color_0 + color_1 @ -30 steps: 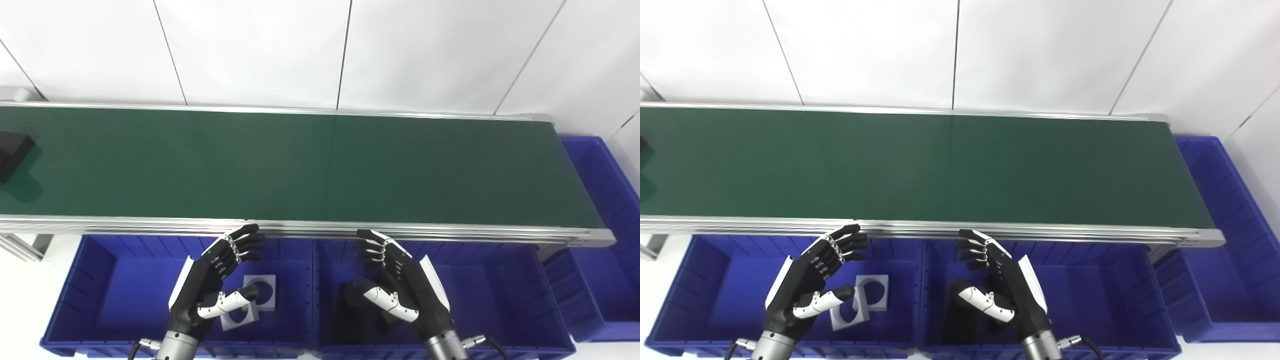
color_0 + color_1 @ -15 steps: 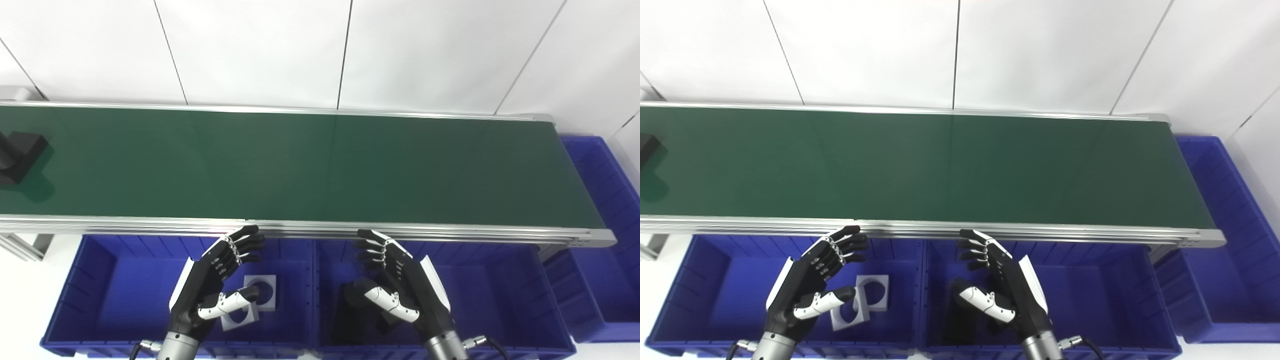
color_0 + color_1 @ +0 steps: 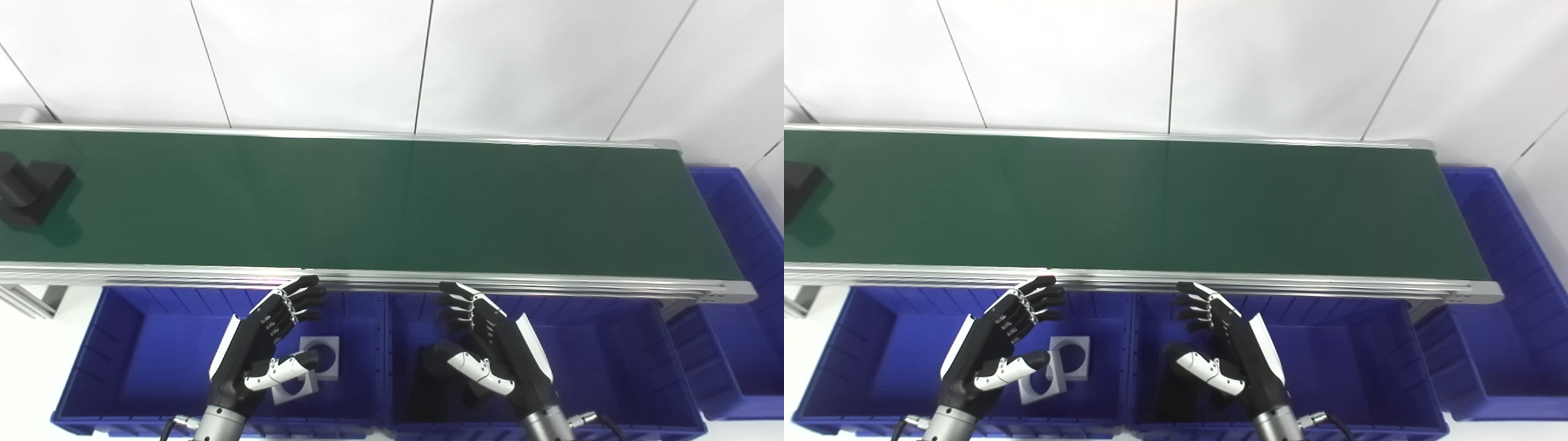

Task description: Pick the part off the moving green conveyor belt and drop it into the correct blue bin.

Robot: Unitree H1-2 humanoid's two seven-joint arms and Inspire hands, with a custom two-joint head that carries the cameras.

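The black part (image 3: pixel 33 190) lies at the far left end of the green conveyor belt (image 3: pixel 392 202), well apart from both hands. Compared with a second ago it has travelled rightward along the belt, more of it now in view. The left hand (image 3: pixel 263 343) hovers released, fingers spread, over the left blue bin (image 3: pixel 122 343), above two white square plates with round holes (image 3: pixel 306 367). The right hand (image 3: pixel 490 349) hovers equally released over the middle blue bin (image 3: pixel 612 355), which holds a dark part (image 3: pixel 429 386). Neither hand has shifted.
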